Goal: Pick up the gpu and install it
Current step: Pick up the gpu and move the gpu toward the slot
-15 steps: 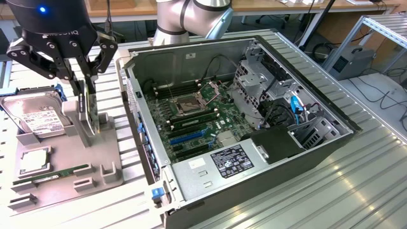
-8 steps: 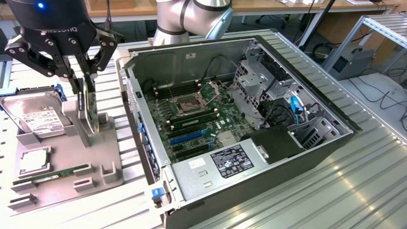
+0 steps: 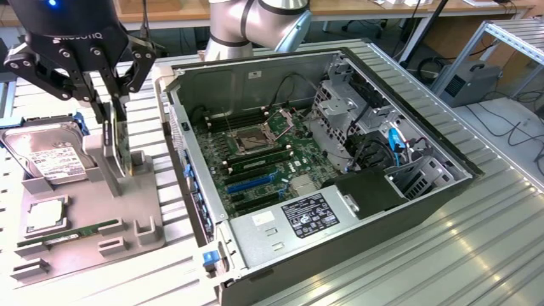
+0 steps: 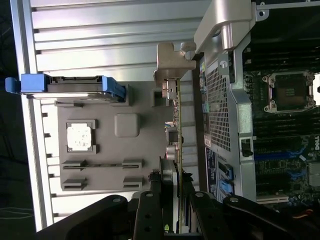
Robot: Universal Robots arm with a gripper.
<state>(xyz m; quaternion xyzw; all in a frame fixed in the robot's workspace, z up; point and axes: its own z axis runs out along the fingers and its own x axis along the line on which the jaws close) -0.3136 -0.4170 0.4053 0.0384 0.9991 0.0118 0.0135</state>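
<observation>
Farthest to the exterior view's left of the hand (image 3: 114,108), a hard drive (image 3: 51,156) is propped in the grey holder tray (image 3: 85,210). A processor chip (image 3: 44,217) and a green memory stick (image 3: 72,231) are laid nearer the camera on the same tray, all well clear of the hand.

Directly beneath the hand, the gpu (image 3: 124,150) is stood on edge in its slot in the tray, and the hand is brought down over its upper edge. In the wrist view the card (image 4: 177,115) is seen edge-on, running away from the hand (image 4: 172,187), with its metal bracket (image 4: 170,62) at the far end. The hand is clamped on the card.

The grip is probably best kept square on the flat faces, and the card kept upright so that it is not wedged in the holder.

To the exterior view's right of the hand, the open computer case (image 3: 246,73) is laid on the ribbed desk (image 3: 476,255).

The card's lower edge is hidden inside the tray. Its faces cannot be made out.
</observation>
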